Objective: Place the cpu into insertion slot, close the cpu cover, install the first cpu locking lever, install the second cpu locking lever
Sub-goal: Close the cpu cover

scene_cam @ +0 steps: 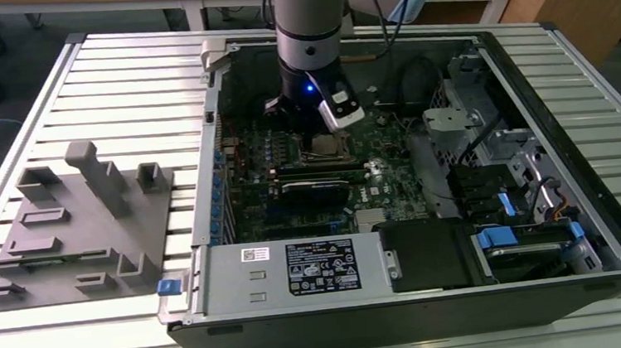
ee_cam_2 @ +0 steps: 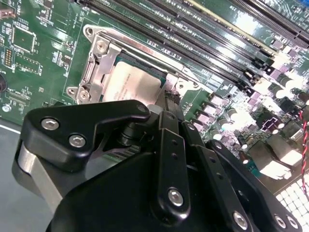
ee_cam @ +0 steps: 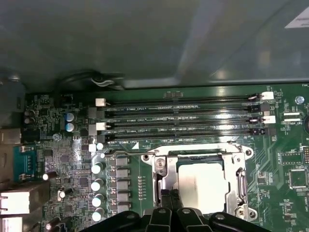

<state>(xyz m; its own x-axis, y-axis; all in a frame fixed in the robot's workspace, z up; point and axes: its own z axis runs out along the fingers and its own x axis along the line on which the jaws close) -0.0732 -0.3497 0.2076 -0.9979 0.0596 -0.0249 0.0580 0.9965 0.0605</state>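
So the arm (scene_cam: 312, 41) is reaching straight down into the open PC case (scene_cam: 581, 227), which lies on its side on the slatted metal worktop (scene_cam: 114, 81). The claw (ee_cam_2: 170, 96) sits low over the green motherboard (ee_cam: 63, 159), right at the edge of the insertion slot (scene_cam: 324, 146).

The cpu (ee_cam: 203, 186) is already sitting in the slot, dull silver top facing up. The cpu cover (ee_cam_2: 99, 67) looks like it's lying flat around the chip, with the metal top showing through the cut-out centre. In both wrist views the shiny frame hugs the chip on the sides I can see. I honestly can't make out how the locking levers sit.

In the first wrist view, the claw's black fingertips (ee_cam: 167, 194) look pressed together into one narrow point. That point touches or hangs just over the side of the cover frame. I can't tell if anything thin is pinched between them.

The long black memory slots (ee_cam: 183, 118) run just beside the socket, on the side away from the claw. In the exterior view, a grey plastic fixture (scene_cam: 76, 226) sits on the worktop to that view's left of the case, well apart from the arm. A silver power supply box (scene_cam: 285, 271) with a label fills the near end of the case.
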